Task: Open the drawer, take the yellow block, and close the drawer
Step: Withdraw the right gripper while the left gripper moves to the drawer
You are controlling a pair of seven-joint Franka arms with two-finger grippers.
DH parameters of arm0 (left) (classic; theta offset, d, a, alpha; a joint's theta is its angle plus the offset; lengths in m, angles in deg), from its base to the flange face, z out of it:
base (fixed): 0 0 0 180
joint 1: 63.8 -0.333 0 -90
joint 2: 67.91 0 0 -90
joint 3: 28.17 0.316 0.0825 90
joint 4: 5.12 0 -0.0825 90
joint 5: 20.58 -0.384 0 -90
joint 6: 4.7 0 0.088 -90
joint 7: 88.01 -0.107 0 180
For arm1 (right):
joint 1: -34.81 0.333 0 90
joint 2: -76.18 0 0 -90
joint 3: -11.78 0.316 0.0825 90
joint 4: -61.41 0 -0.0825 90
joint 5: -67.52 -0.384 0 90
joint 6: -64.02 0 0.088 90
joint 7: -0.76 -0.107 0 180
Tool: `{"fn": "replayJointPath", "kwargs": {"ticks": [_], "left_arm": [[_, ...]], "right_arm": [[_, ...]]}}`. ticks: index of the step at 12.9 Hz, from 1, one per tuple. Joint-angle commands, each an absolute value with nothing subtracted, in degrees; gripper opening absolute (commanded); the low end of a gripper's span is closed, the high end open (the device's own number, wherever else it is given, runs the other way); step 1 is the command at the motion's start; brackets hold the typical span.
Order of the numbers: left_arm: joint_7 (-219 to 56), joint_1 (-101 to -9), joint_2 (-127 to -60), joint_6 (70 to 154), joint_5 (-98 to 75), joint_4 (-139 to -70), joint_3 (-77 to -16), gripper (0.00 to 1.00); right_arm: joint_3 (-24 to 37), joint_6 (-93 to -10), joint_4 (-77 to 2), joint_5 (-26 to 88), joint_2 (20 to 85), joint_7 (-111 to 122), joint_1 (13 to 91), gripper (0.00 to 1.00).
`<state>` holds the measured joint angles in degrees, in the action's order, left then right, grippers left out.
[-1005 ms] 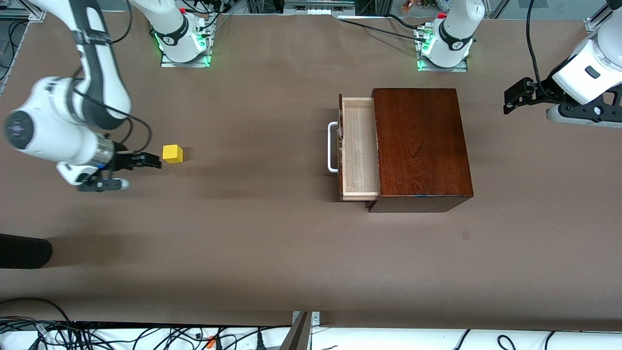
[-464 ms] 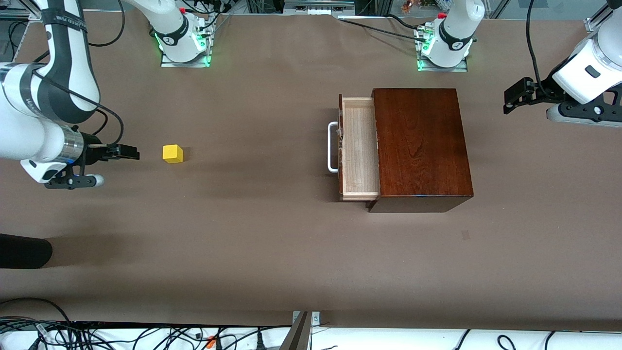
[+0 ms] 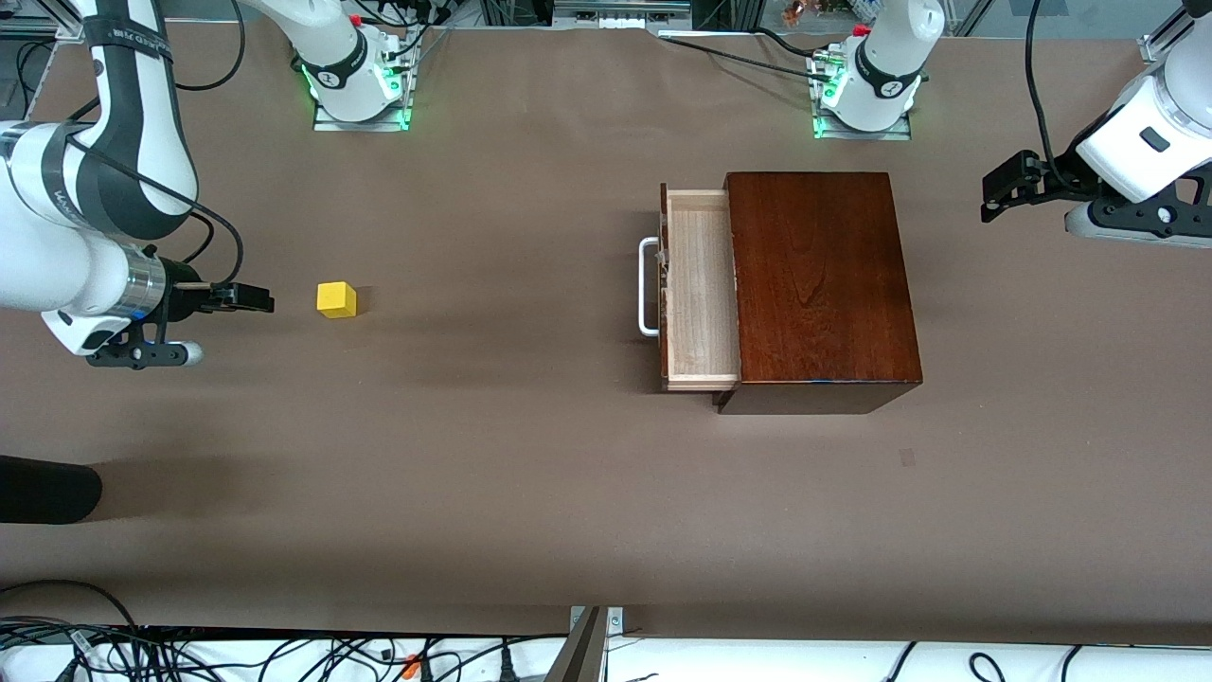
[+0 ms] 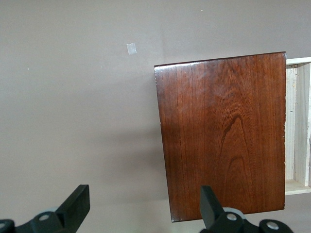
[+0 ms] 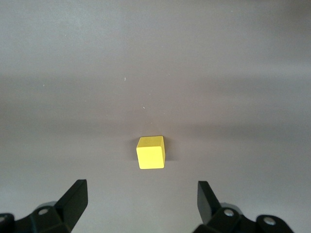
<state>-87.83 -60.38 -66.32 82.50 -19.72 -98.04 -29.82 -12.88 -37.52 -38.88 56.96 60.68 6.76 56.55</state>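
The yellow block sits on the bare table toward the right arm's end, apart from everything. My right gripper hangs well above the table beside it, a short gap away, open and holding nothing; in the right wrist view the block lies ahead of the open right gripper. The drawer of the dark wooden box is pulled out, its pale inside bare and its white handle facing the block. My left gripper waits open near the left arm's end of the table, and the left wrist view of it shows the box top.
A dark rounded object pokes in at the table's edge nearer the front camera than the right gripper. A small tape mark lies on the table nearer the camera than the box. Cables run along the table's front edge.
My right gripper has drawn back from the yellow block toward the right arm's end, leaving a gap; it has barely moved in the last half second. Block, drawer and left arm are unchanged.
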Motion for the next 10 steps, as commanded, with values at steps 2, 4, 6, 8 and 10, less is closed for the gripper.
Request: {"fn": "replayJointPath", "kwargs": {"ticks": [2,4,6,8,10], "left_arm": [[-88.8,-60.29,-66.68,81.08,-19.44,-96.62,-29.75,1.0],[-88.81,-60.29,-66.68,81.08,-19.44,-96.53,-29.75,1.0],[-88.46,-60.29,-66.59,81.08,-19.35,-96.53,-29.84,1.0],[-88.37,-60.29,-66.68,81.08,-19.35,-96.62,-29.84,1.0],[-89.32,-60.29,-66.68,80.99,-18.57,-96.62,-30.36,1.0]], "right_arm": [[-13.01,-36.26,-36.16,57.76,61.42,6.21,56.43,1.0],[-13.18,-36.17,-35.45,58.81,61.59,6.39,56.25,1.0],[-12.75,-36.17,-35.45,61.09,62.55,5.69,56.08,1.0],[-6.64,-36.26,-35.8,63.12,63.43,5.51,50.23,1.0],[2.51,-36.26,-36.24,64.44,63.79,5.33,40.65,1.0]]}}
